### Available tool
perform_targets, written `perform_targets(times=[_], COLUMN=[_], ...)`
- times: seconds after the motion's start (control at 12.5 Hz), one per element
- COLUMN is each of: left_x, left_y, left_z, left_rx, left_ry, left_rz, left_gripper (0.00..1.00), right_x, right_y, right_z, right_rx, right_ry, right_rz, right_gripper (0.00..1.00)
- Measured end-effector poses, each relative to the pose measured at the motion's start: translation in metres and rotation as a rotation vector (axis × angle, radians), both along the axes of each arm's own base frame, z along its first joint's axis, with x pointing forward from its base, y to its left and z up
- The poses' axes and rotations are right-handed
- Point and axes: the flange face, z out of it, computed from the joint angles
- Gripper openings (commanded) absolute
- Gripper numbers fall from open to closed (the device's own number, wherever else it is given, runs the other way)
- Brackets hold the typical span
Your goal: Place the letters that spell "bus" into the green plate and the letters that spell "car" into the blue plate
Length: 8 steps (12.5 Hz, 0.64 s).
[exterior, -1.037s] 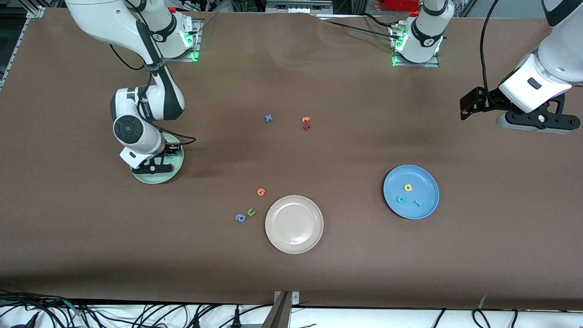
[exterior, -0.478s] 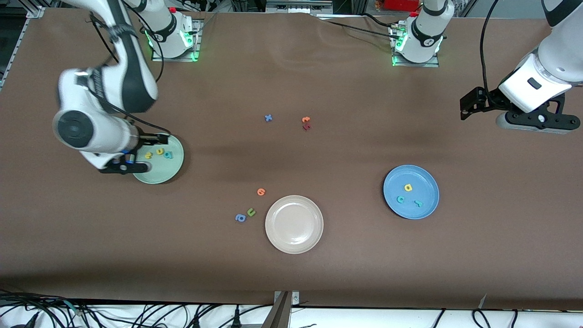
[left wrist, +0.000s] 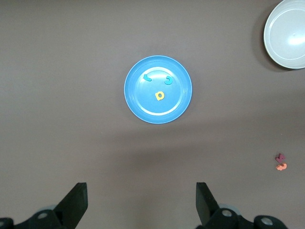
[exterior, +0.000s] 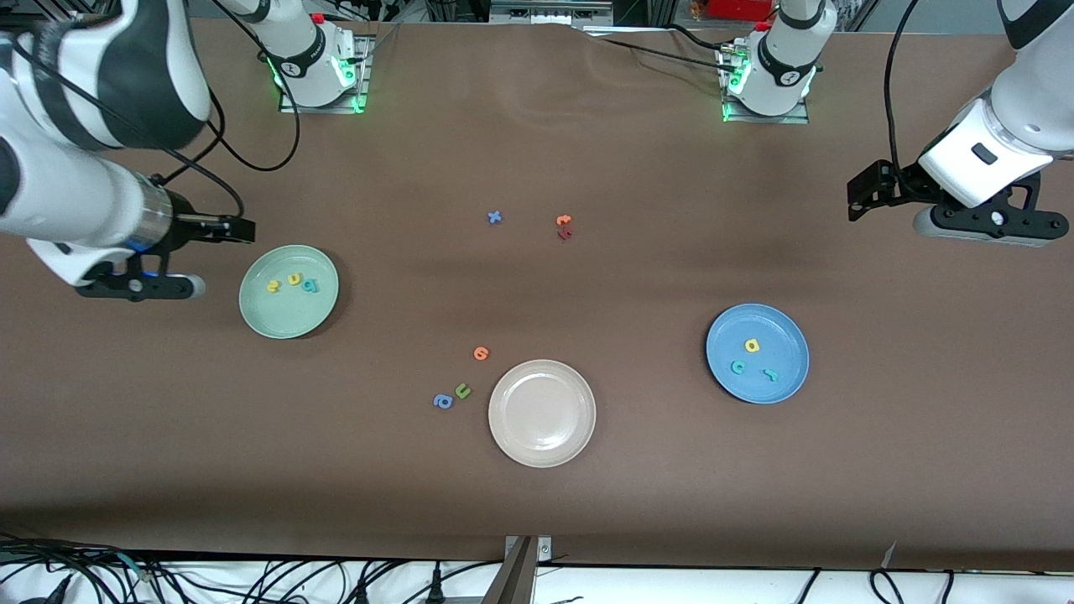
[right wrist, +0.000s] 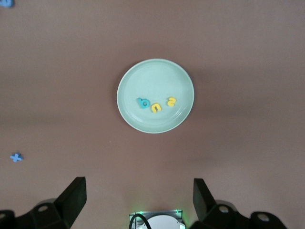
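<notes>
Letters for "bus", and all three lie in the green plate (exterior: 289,291) at the left of the front view: yellow "s" (exterior: 273,287), yellow "u" (exterior: 294,278), teal "b" (exterior: 311,286), side by side and just apart. Over at the lower right, the blue plate (exterior: 758,353) carries the yellow "a" (exterior: 752,345), teal "c" (exterior: 737,367) and teal "r" (exterior: 770,374). By my read, both words look sorted.

Right end effector (exterior: 138,287) hangs over bare desk (exterior: 638,486) at the far left edge, fingers spread wide and holding nothing. Left end effector (exterior: 982,222) waits at the right edge, spread and empty.

These foam bits should be feather-light, soft and easily flicked; I'd pinch one across its outer edges, straight down. Plate rims are raised, so approach from above.

Room is generous: cream plate (exterior: 542,413) at lower centre, with stray orange letter (exterior: 480,353), olive "u" (exterior: 462,390) and blue "a" (exterior: 443,401) beside it. Small pieces upper centre; shapes probably unclear from here.
</notes>
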Motion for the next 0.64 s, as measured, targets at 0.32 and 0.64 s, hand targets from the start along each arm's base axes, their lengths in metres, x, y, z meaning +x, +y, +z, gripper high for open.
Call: perform_targets(times=[0.32, 0.64], left_x=[0.000, 0.000], left_y=[0.000, 0.000], left_z=[0.000, 0.000], left_rx=[0.000, 0.000], left_ry=[0.000, 0.000], left_rz=[0.000, 0.000], left_gripper=[1.00, 1.00], right_x=[0.002, 0.006], right_y=[-0.021, -0.037], right_z=[0.015, 0.013], right_rx=[-0.003, 0.027], right_ry=[-0.029, -0.024], right_rz=[-0.033, -0.049], right_gripper=[1.00, 0.99])
